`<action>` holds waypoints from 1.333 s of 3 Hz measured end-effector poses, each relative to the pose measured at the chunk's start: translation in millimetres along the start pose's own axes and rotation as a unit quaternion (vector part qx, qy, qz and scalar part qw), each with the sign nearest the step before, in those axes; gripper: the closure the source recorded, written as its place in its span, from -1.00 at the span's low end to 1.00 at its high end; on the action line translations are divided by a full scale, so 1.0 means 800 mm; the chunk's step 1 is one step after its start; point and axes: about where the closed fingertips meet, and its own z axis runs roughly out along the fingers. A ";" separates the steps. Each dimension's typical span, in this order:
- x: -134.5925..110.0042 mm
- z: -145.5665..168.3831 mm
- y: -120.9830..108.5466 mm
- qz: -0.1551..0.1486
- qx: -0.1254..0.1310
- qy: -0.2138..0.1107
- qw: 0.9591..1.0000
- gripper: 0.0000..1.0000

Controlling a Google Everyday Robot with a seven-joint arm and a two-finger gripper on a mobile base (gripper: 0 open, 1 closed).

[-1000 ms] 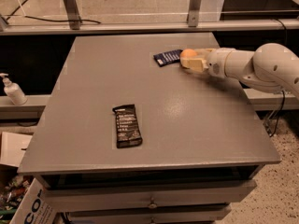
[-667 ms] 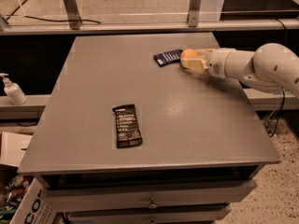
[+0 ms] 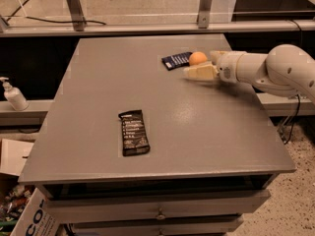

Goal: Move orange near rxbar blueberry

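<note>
1. Navy rxbar blueberry (image 3: 176,61), flat, its white lettering unreadable, lies just beside the smooth round orange (image 3: 198,58) on the grey table (image 3: 98,82)
2. We see the gripper (image 3: 203,67) by the orange, jaws spread
3. Black wrapper (image 3: 134,132), text illegible

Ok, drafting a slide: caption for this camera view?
Orange on the table beside the rxbar, open gripper alongside; a black wrapper lies nearer the front.
</note>
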 end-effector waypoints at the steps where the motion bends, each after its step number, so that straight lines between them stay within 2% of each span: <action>1: -0.003 0.001 0.003 0.000 -0.005 -0.001 1.000 -1.00; 2: -0.018 -0.012 0.006 -0.002 -0.019 -0.012 1.000 -1.00; 3: -0.038 -0.056 -0.002 -0.009 -0.038 -0.035 0.999 -1.00; 4: -0.045 -0.119 -0.017 -0.009 -0.056 -0.050 0.997 -1.00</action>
